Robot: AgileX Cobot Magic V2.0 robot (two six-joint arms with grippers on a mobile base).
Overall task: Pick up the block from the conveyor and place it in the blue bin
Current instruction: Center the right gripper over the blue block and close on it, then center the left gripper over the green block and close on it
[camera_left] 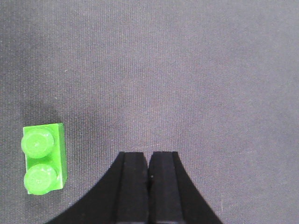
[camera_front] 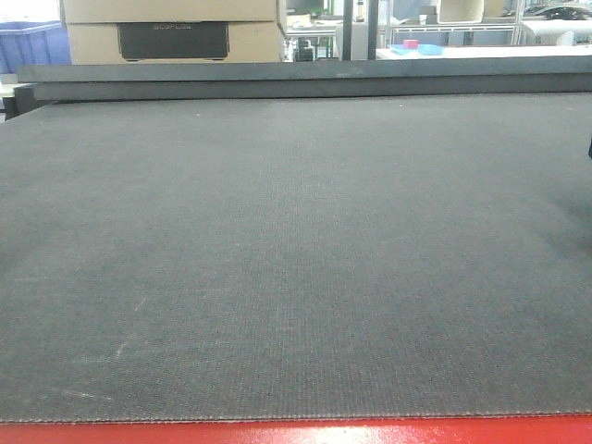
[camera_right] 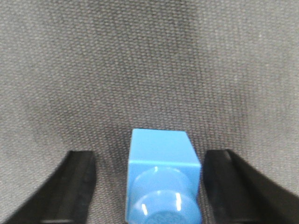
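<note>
Block [camera_right: 161,156], blue, sat on the conveyor [camera_right: 140,56] between the right arm's jaws, spread clear of it; closing squarely on its sides looked best. The left arm's jaws were pressed together near a green block [camera_left: 43,158].

Flat, even light lies on the belt [camera_front: 296,259] — the background [camera_front: 444,28] at 12 o'clock washes out pale. The green block [camera_left: 43,158] throws a soft shadow toward 1 o'clock; the blue block [camera_right: 161,177] blurs at 6 o'clock — small glints there.
</note>
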